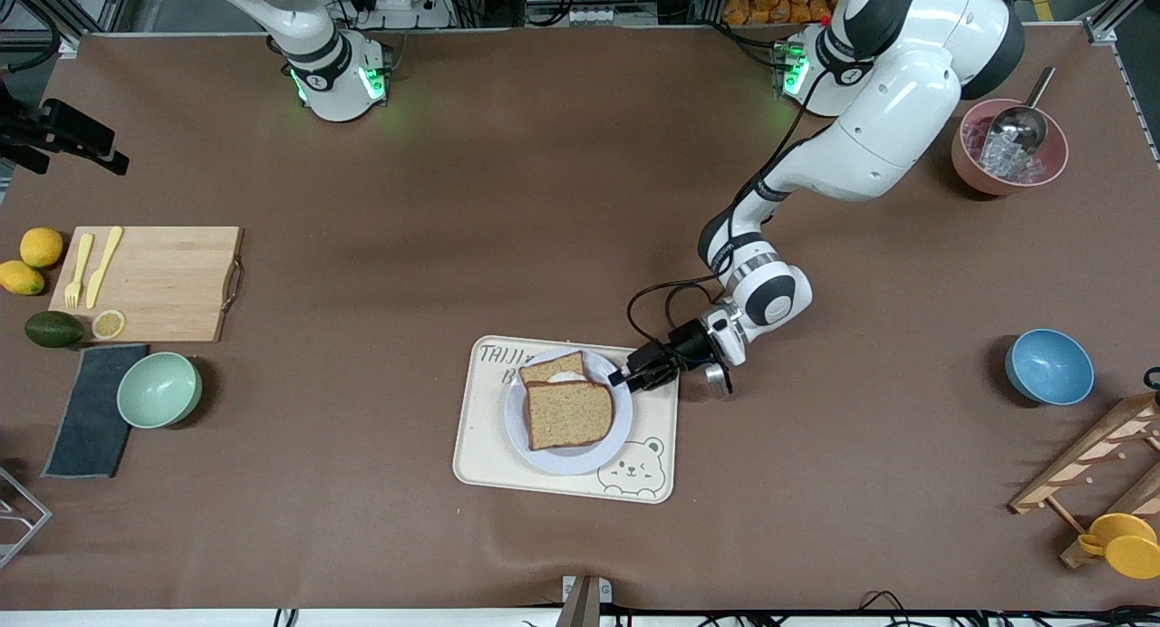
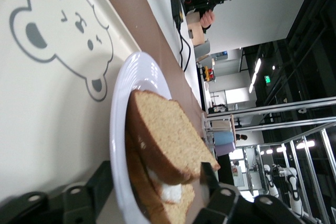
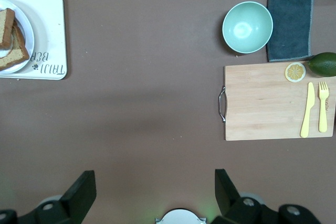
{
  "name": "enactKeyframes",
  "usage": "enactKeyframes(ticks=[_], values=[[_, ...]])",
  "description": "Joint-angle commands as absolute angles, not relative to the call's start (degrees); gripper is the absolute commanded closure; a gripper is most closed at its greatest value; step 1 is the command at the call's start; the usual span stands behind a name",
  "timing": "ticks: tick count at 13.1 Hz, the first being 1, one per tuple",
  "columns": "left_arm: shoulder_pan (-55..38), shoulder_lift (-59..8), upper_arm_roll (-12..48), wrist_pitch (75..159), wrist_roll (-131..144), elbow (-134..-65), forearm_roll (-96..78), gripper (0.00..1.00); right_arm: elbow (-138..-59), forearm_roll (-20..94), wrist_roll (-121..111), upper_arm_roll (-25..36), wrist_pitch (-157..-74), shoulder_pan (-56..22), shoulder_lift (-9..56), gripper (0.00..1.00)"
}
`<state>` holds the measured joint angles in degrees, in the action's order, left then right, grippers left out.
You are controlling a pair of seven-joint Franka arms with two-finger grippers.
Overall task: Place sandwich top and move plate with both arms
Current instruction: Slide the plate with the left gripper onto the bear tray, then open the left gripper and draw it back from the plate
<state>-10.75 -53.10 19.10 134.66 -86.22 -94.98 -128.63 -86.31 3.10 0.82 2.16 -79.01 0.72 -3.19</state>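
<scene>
Front view: sandwich top (image 1: 568,413) hides egg slice; plate (image 1: 566,462) partly covered.

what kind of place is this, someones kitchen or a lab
Most likely a robotics lab staged as a kitchen. Two arms are bolted to a brown table, aluminium framing stands around it, and food props like the sandwich top sit on a plate.

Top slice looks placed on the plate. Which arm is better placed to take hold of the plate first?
Left. The left pincer is open at the plate's rim, just off the sandwich top. The right pincer, also open, waits high over bare table, its wrist view catching the plate only at an edge.
</scene>
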Motion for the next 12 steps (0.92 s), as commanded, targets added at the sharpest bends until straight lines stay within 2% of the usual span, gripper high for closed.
enactKeyframes(ticks=[1,9,12], values=[[-10.9,-49.8,19.2,136.0,-86.1,-96.0,-131.8,0.00,-86.1,2.6,0.7,1.7,-78.5,1.1,-3.0,0.00],[-11.6,-38.9,21.4,161.8,-75.3,-96.5,-131.0,0.00,-86.0,1.8,0.9,1.8,-77.4,1.5,-2.1,0.00],[-10.9,-38.7,21.3,165.2,-75.2,-96.2,-125.4,0.00,-86.0,1.7,0.8,1.8,-77.3,2.5,-1.9,0.00]])
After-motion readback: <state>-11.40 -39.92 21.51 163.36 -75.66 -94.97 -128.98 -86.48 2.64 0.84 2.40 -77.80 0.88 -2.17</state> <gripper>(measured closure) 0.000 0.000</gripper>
